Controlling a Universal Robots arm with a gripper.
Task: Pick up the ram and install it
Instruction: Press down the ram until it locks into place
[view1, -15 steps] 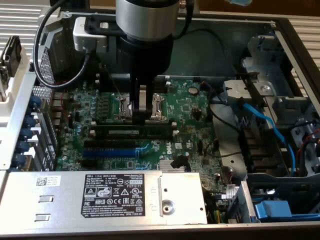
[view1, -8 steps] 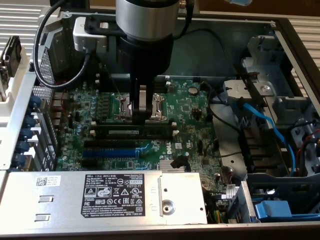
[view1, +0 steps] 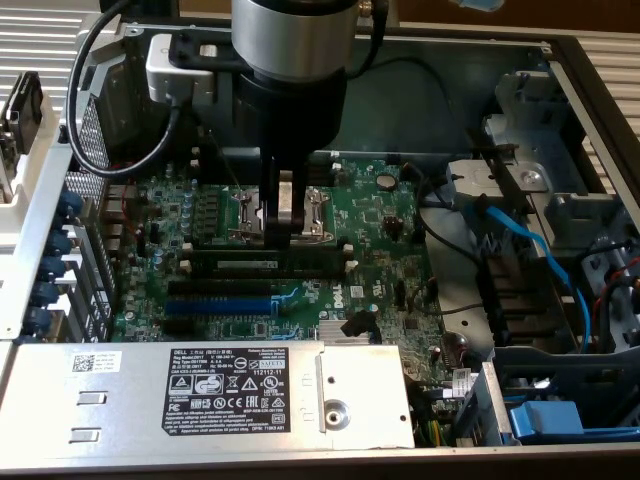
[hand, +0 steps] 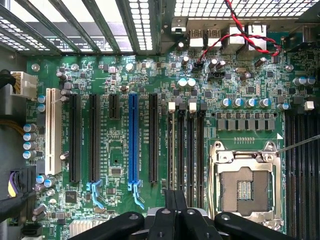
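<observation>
Sheet-metal walls of the open grey computer case (view1: 40, 240) hem the work in on every side. On the exterior view's left a perforated panel and one looped black cable (view1: 88, 100) crowd the edge. Along the front a flat silver metal cover with a white label (view1: 200, 390) overhangs the near edge of the green motherboard (view1: 385, 215). The open room lies straight above the board's middle, and the arm comes down there.

The black two-fingered gripper (view1: 285, 222) hangs just over the long black memory slots (view1: 270, 265), beside the one silver-framed processor socket (view1: 322, 205). Its fingers are pressed together. Whether the ram, the thin green stick, is pinched between them I cannot tell, nor can I pick it out elsewhere. To the exterior view's right stand grey drive brackets and bright blue flat cables (view1: 530, 250), well apart from the gripper.

From the wrist view I count:
- One white plastic slot (hand: 50, 130).
- Four black expansion slots, one of them short.
- One blue expansion slot (hand: 133, 140).
- Eight memory slots (hand: 185, 150), four on each side of the socket, with white end clips showing.
- One socket (hand: 245, 185).

The gripper (hand: 175, 202) sits in line with the memory slots. One twisted red and black wire pair (hand: 240, 27) runs near the rear ports.
</observation>
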